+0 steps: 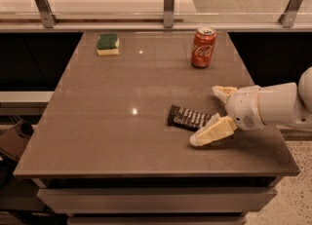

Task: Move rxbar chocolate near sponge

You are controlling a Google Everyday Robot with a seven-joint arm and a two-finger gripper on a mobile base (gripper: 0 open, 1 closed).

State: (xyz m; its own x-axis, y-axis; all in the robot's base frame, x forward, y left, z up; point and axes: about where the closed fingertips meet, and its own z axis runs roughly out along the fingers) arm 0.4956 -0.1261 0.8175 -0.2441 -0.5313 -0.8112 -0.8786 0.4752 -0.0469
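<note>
Right of rxbar chocolate point(187, 117), hand point(205, 117) spread wide around its end; sponge point(107, 44) well apart.

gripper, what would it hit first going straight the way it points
Probably the table top, just ahead of the open gripper at the bar's end; how high the gripper sits is unclear.

Red can point(203, 47), far right part of the table point(97, 121): white Coca-Cola script ran up its side, and the brand was legible. Rxbar chocolate point(185, 117), nearer the front edge: white lettering blocks on a dark wrapper, words too small to read. Gripper point(204, 116) sat at the bar's right end, fingers spread wide apart.
</note>
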